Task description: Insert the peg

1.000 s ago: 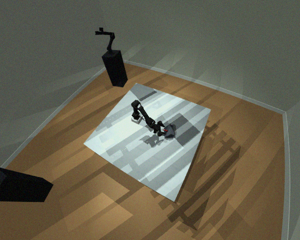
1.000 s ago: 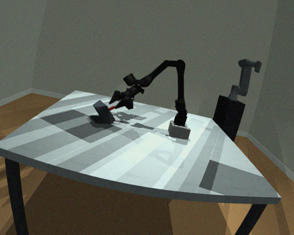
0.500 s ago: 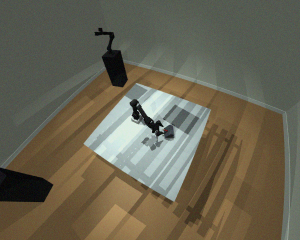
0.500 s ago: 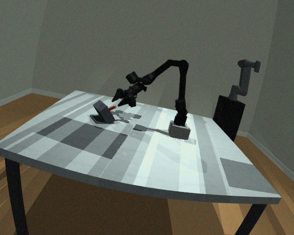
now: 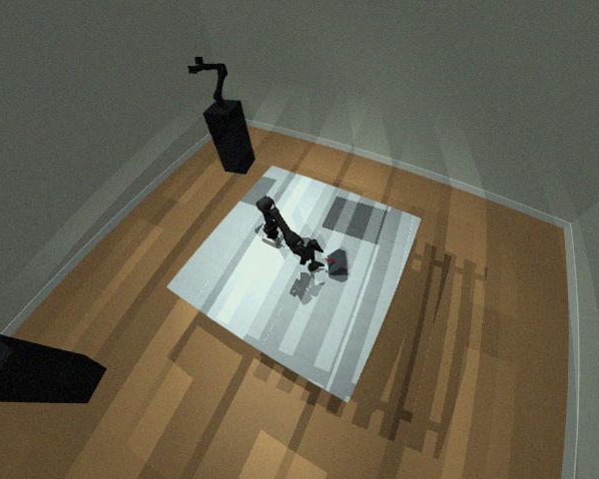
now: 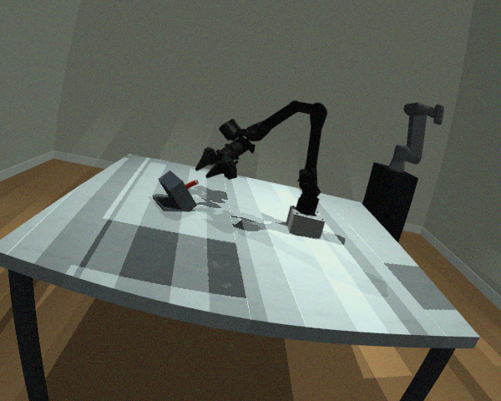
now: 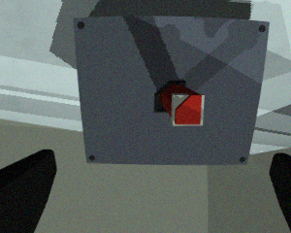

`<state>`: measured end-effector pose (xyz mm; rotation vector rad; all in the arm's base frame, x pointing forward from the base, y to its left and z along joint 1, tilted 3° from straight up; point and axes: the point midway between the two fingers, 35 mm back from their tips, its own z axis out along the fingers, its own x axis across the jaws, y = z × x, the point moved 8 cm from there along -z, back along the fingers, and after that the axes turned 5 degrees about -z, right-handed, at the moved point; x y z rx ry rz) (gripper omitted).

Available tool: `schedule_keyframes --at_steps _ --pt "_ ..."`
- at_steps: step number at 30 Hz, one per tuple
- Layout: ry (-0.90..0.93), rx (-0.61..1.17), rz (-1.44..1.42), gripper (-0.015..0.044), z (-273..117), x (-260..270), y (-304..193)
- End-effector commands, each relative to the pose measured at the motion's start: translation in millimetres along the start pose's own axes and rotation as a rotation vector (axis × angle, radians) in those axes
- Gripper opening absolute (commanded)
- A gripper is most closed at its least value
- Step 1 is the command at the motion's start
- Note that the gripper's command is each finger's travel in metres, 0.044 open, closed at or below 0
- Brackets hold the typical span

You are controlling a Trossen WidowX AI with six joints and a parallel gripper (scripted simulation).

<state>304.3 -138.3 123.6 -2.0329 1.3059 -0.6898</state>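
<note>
Grey walls and a wood floor surround our striped grey counter (image 6: 225, 276). Toward its far left corner stands the sloped panel (image 6: 176, 188), and the red square-section peg (image 7: 187, 109) sits in its hole, the top end sticking out. Our jaws stand wide apart, holding nothing, hovering apart from the peg. We judge the peg stiff, light and smooth-sided; any regrasp should pinch two opposite flats on that exposed end.

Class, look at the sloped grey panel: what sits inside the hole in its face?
A red peg sits in the hole of the sloped panel, its square outer end sticking out. The inserted part is hidden, so its depth cannot be seen. The open gripper hangs apart from it.
</note>
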Motion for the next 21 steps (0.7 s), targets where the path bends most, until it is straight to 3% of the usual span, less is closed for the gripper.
schedule_keyframes --at_steps 1,21 --pt "0.001 0.006 -0.005 0.044 -8 0 -1" --pt "0.001 0.003 -0.002 0.044 -37 1 2"
